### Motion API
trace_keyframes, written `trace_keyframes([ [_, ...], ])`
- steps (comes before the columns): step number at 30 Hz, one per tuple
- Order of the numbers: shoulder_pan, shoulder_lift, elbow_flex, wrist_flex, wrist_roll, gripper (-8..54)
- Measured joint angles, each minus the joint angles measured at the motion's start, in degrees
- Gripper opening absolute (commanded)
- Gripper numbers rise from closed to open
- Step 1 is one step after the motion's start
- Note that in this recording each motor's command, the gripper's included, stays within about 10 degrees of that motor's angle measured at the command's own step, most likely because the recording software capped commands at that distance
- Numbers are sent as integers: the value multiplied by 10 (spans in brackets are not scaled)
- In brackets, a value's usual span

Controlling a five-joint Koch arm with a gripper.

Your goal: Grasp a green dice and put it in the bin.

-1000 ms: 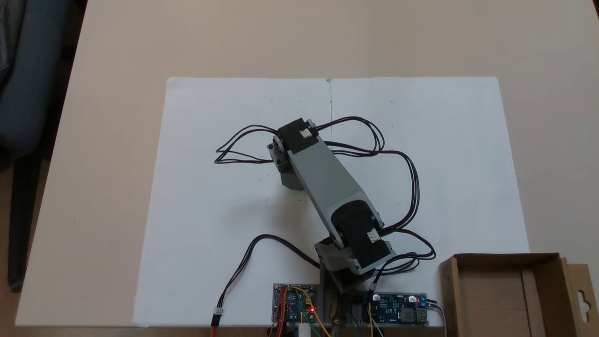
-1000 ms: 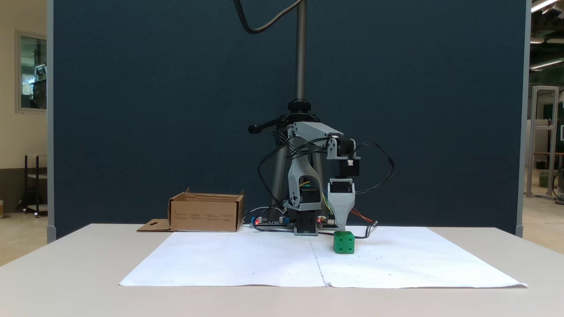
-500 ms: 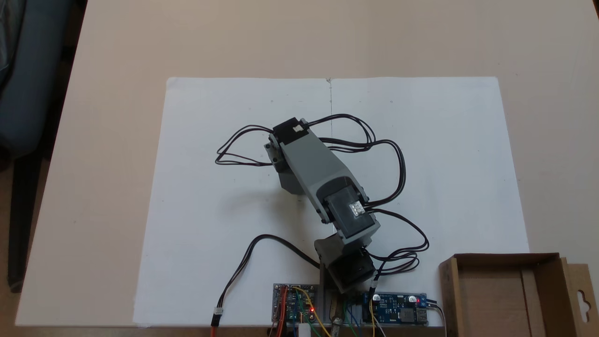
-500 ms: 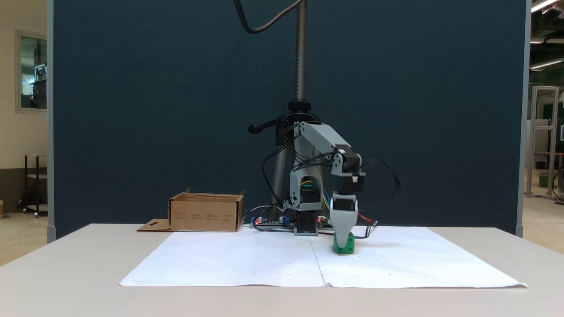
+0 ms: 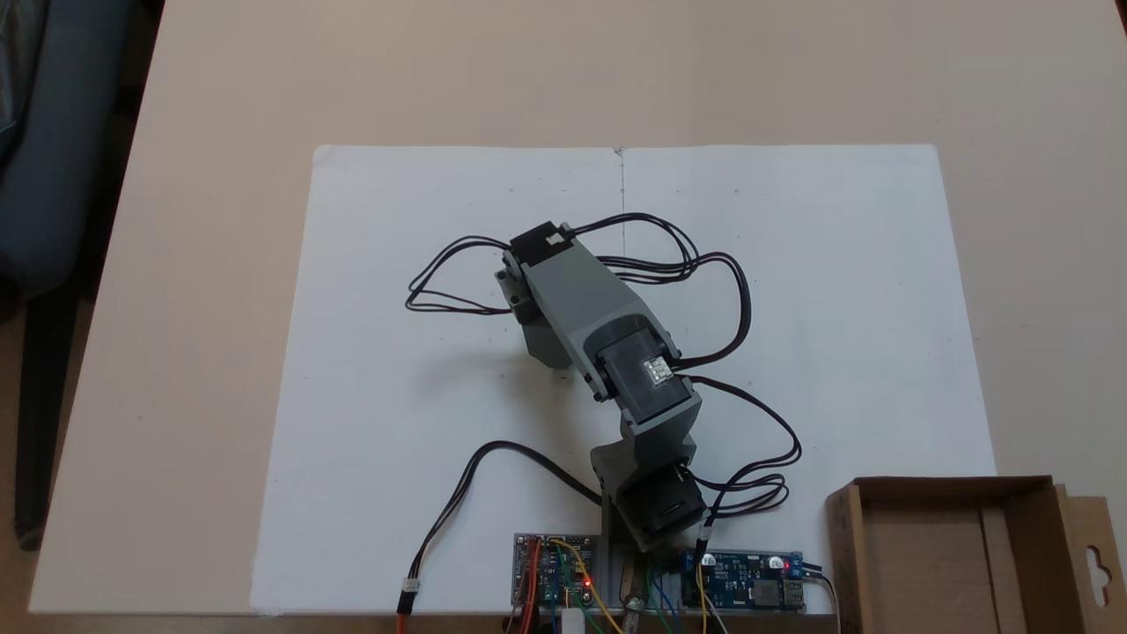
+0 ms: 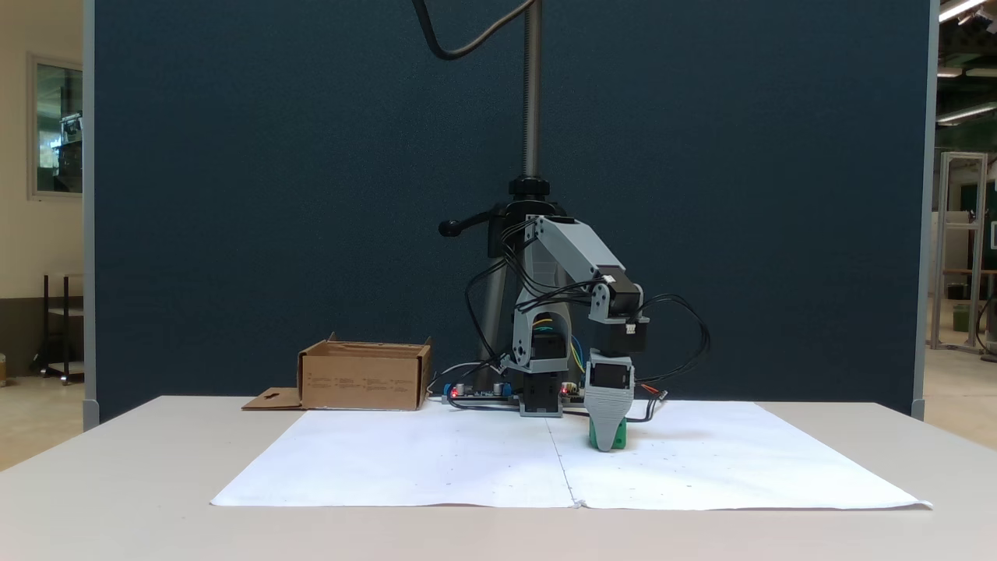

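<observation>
Your arm (image 5: 585,299): light grey printed links, black servo blocks (image 5: 647,379) with small white labels. Black cables (image 5: 704,264) loop loose at your 3 o'clock. Grey tapered gripper (image 6: 607,436) shell. Circuit boards (image 5: 744,592) at base, red LEDs lit, yellow and green wires.

Small bright green dice (image 6: 618,436) resting on white paper, mostly hidden behind the grey gripper, open brown cardboard bin (image 6: 364,377) well to its left, upright, flap (image 5: 1094,550) lying flat
</observation>
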Motion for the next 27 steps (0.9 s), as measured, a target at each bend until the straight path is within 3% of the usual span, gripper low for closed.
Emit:
trace_keyframes([
  [3, 4, 2, 1, -7, 0, 118],
  [11, 13, 4, 2, -11, -1, 118],
  [17, 50, 62, -9, -11, -17, 118],
  [27, 99, 107, -258, 203, -100, 118],
])
